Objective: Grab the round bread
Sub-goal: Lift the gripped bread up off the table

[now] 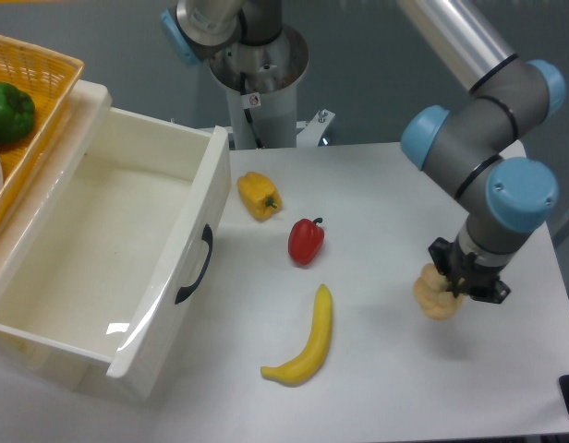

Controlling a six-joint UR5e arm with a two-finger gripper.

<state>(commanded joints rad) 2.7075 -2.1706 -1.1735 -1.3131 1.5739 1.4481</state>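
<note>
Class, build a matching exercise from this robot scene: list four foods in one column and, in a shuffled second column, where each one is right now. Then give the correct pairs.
Column A
1. round bread
2. green pepper
3. banana
4. yellow bell pepper

Column B
a. on the table, nearest the open drawer's front corner by the robot base
b. held in the gripper
c. in the orange basket
d. on the table, below the red pepper

Pairs: 1-b, 2-c, 3-d, 4-a
</note>
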